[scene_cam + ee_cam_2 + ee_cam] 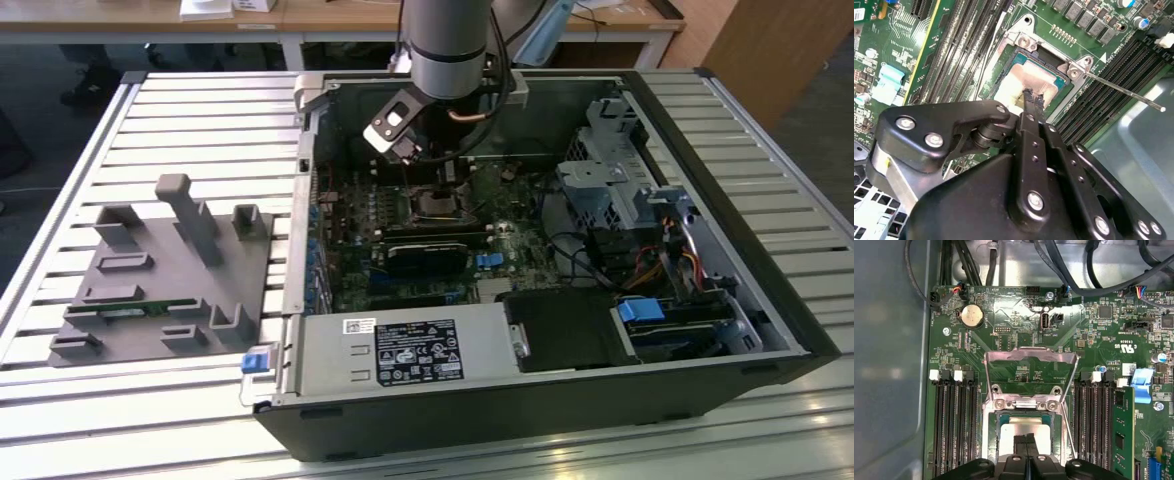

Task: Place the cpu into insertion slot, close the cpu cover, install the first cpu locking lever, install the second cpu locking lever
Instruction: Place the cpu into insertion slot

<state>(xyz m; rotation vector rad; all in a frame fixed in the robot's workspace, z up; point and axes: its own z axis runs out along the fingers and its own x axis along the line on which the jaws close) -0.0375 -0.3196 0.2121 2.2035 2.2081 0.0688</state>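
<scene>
In the first wrist view the cpu (1026,426) sits in the insertion slot (997,435). The end effector (1026,442) is closed and empty just above the slot. The cpu cover (1030,356) stands raised behind it. A locking lever (1124,90) juts free.

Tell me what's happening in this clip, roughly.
The arm's gripper, shut, hangs right over the cpu, which lies in the insertion slot inside an open computer case. The cpu cover stands flipped open, and a locking lever sticks out free beside the socket; nothing is latched yet.
</scene>
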